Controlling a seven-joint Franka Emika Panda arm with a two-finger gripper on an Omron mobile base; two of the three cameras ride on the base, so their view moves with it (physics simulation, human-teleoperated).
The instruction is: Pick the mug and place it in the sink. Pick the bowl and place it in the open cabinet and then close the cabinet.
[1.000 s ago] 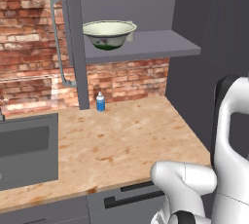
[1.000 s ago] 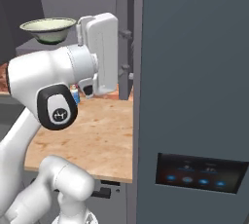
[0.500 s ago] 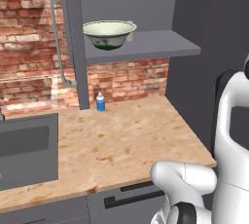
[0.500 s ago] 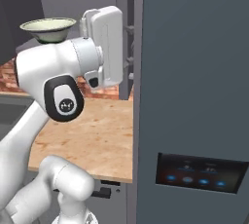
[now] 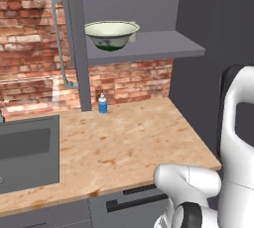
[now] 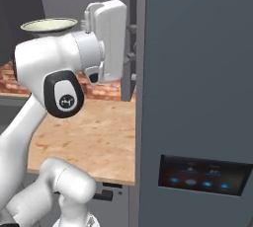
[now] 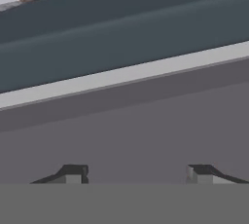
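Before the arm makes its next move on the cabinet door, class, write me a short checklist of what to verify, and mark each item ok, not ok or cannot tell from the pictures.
1. Bowl resting on the cabinet shelf: ok.
2. Bowl fully inside the door's swing: cannot tell.
3. Cabinet closed: not ok; the shelf is exposed in the left base view.
4. Tool fingers apart with nothing between them: ok, seen in the hand view.
5. Tool touching the grey panel ahead of it: cannot tell.
6. Blue bottle upright on the counter, below the shelf and away from the arm: ok.
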